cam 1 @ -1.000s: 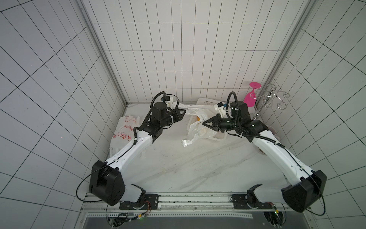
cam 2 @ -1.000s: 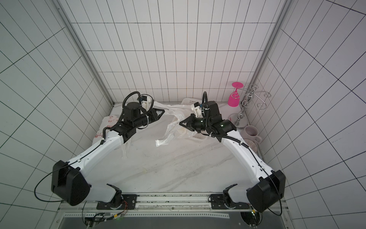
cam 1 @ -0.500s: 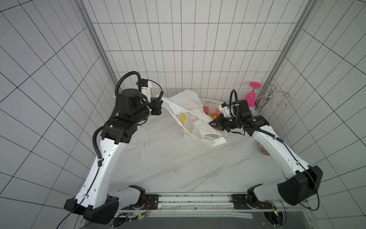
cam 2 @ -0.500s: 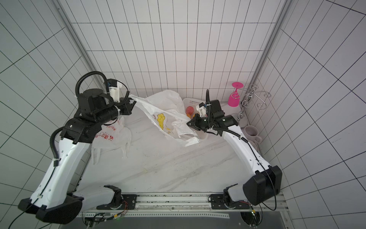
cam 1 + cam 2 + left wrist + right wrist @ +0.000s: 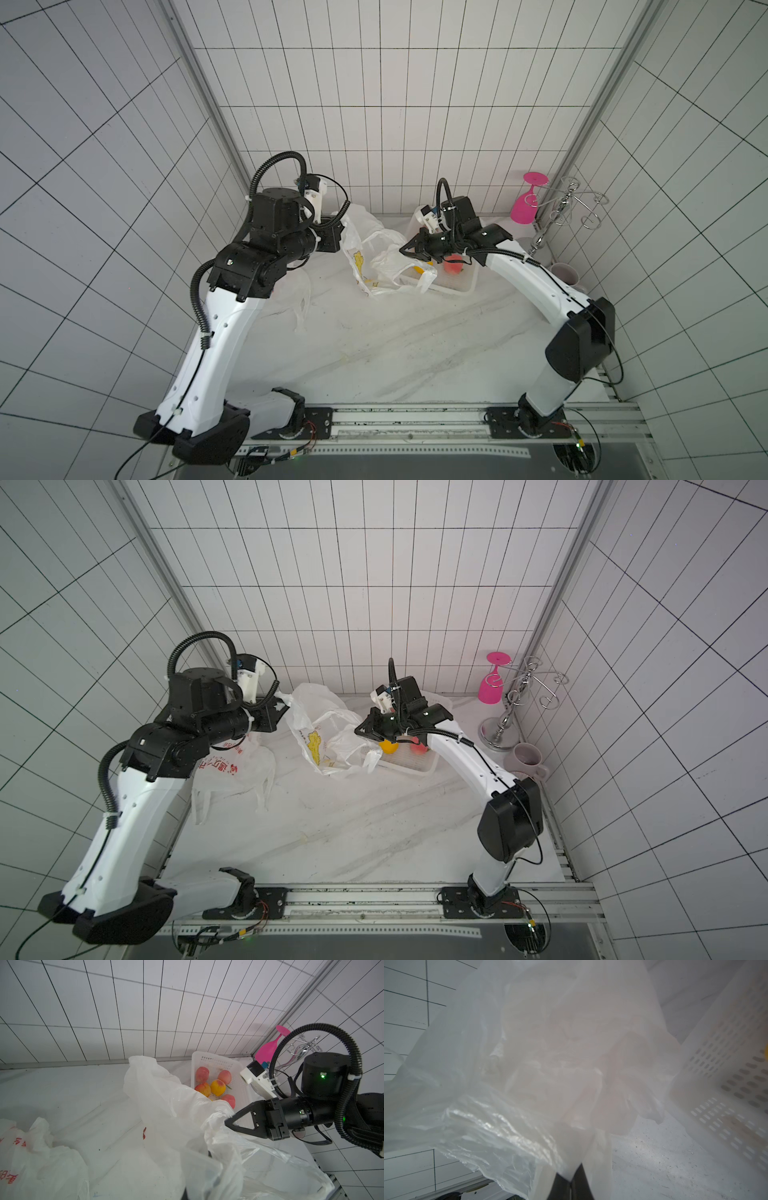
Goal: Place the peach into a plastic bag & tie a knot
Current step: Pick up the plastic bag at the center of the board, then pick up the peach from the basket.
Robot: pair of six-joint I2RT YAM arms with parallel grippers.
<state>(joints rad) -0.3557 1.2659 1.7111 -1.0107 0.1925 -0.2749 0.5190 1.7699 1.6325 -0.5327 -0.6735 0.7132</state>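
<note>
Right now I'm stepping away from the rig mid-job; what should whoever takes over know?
The left gripper is shut on one edge of the plastic bag; the right gripper is shut on the other edge. The bag hangs stretched between them, beside the white basket. Five peaches show in the basket, none seen in the bag. Done: bag gripped. Left: load a peach, tie the knot.
</note>
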